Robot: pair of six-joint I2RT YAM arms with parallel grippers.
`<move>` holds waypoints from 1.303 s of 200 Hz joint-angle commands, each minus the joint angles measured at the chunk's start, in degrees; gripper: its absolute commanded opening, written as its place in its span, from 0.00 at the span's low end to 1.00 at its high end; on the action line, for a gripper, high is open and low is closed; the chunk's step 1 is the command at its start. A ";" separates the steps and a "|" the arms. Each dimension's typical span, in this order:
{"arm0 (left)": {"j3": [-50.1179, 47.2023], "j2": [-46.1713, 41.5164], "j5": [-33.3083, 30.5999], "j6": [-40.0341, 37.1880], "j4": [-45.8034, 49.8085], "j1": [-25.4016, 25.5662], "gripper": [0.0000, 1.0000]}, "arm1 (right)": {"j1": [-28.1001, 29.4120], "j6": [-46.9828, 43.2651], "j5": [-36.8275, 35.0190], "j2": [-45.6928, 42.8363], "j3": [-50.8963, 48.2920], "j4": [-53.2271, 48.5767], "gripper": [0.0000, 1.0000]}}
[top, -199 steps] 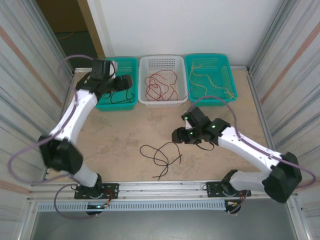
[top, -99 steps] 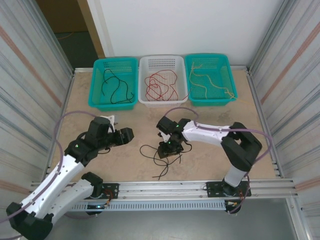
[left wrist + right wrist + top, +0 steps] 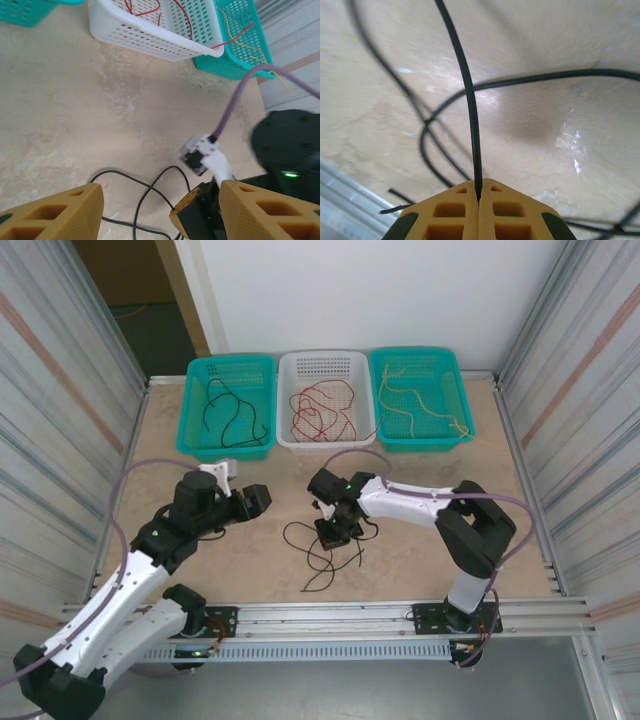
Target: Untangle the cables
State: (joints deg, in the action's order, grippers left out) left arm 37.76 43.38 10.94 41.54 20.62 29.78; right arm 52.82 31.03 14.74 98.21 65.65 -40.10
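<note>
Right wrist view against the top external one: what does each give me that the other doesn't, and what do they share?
Right wrist: the grip up close, with the right gripper shut on the black cable, which runs out from between the fingertips.
Top external: the layout, with the left gripper open, left of that cable and apart from it, and the left green basket, white basket and right green basket along the far edge.
Both: the black cable's loops lying on the table.
</note>
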 commanded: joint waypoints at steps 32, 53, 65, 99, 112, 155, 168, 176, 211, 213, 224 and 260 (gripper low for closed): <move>-7.17 -1.18 7.07 8.30 -18.99 0.72 0.64 | 0.35 -0.54 -7.01 -13.84 7.27 -5.48 0.00; -7.96 -1.37 7.72 9.28 -22.10 0.72 0.65 | 0.36 -0.55 -8.09 -16.76 9.81 -6.05 0.00; -7.72 -1.24 8.10 9.09 -22.88 0.89 0.65 | 0.40 -0.51 -8.49 -18.45 10.61 -5.56 0.00; -5.33 -0.29 5.11 6.41 -18.03 1.40 0.65 | 0.44 -0.22 -7.52 -23.03 10.65 -2.71 0.00; -5.03 0.84 5.31 5.86 -18.08 1.42 0.64 | 0.43 -0.18 -6.82 -24.30 10.30 -1.55 0.00; -3.19 4.44 5.87 3.63 -19.41 1.47 0.58 | 0.41 -0.44 -4.75 -26.35 9.33 1.18 0.00; -2.53 5.22 5.90 2.14 -19.69 1.51 0.57 | 0.44 -0.44 -4.16 -26.62 9.02 1.96 0.00; -2.28 5.70 6.00 1.27 -20.04 1.50 0.57 | 0.40 -0.44 -3.86 -26.82 8.90 2.25 0.00; -0.79 7.14 5.79 -1.14 -20.13 1.51 0.52 | 0.36 -0.70 -3.23 -27.13 8.21 3.17 0.00; -0.61 7.27 5.66 -1.23 -19.95 1.51 0.51 | 0.42 -0.70 -3.23 -27.18 8.12 3.24 0.00; 0.10 7.73 5.28 -1.92 -18.91 1.51 0.40 | 0.36 -0.77 -3.27 -27.42 7.73 3.66 0.00; 2.18 8.83 2.00 -4.03 -14.94 1.51 0.25 | 0.09 -1.23 -3.68 -28.25 7.04 3.84 0.00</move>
State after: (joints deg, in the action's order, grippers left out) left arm 37.58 52.10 15.90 40.29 2.96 30.89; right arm 52.86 30.98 10.52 72.16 73.34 -37.34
